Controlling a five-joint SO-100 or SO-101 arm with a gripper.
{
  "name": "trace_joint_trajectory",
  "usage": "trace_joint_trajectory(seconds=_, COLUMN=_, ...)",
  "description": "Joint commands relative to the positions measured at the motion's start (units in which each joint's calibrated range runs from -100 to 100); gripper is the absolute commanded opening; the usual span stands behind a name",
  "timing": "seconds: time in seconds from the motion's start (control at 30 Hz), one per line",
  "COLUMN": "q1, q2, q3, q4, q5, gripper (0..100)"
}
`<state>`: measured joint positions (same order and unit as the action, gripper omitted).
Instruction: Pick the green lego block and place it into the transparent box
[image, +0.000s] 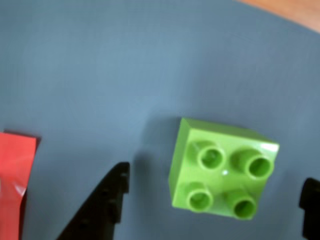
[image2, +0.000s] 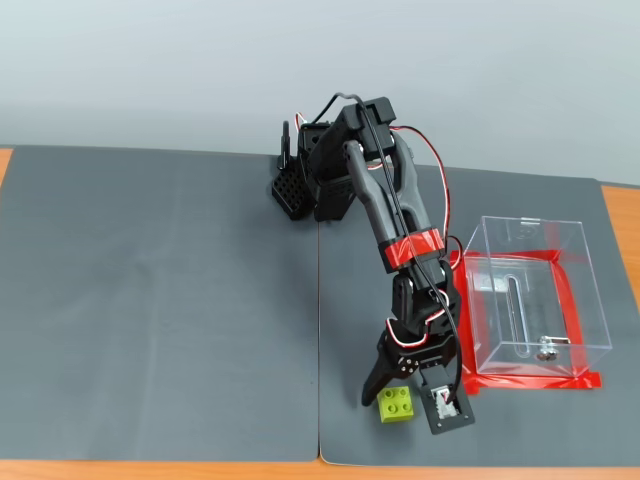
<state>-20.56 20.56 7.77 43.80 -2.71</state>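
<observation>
The black two-finger hand (image2: 407, 400) stands partly open and holds nothing; it is lowered close to the counter (image2: 160, 300), a flat surface covered with dark grey mats, one finger to each side of the small lime-green square plastic lego block (image2: 395, 404). In the wrist view the tapered black finger (image: 102, 205) sits left of the block and only the edge of the other finger (image: 310, 205) shows at the right margin, both apart from the block's sides; contact is not observed. The block (image: 222, 170) rests flat on the mat, four round studs upward, turned slightly askew to the fingers, so the closing faces may meet corners rather than flat sides. Judgement: the spread stance suits a straddling approach ahead of the grasp, which is not yet made. The clear plastic cube-like transparent box (image2: 530, 295) stands open-topped to the right in the fixed view, near the arm but apart from the block, inside a red tape outline (image2: 540, 380) that appears to mark its station. The box appears empty of blocks; placement remains outstanding.
</observation>
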Motion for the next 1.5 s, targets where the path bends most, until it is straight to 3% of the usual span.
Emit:
trace_joint_trajectory(seconds=0.0, q1=1.1, q2=-0.6, q3=-1.2, q4=-2.8, q5=-0.3, gripper=38)
trace_joint_trajectory(seconds=0.33, q1=1.3, q2=-0.6, q3=-0.8, q4=-2.2, q5=-0.3, gripper=37)
trace_joint_trajectory(seconds=0.67, q1=1.3, q2=-0.6, q3=-0.6, q4=-2.1, q5=-0.2, gripper=12)
trace_joint_trajectory(seconds=1.13, q1=1.7, q2=-1.9, q3=-1.2, q4=-2.0, q5=0.0, gripper=11)
trace_joint_trajectory(seconds=1.47, q1=4.0, q2=-14.9, q3=-1.8, q4=-2.0, q5=0.3, gripper=12)
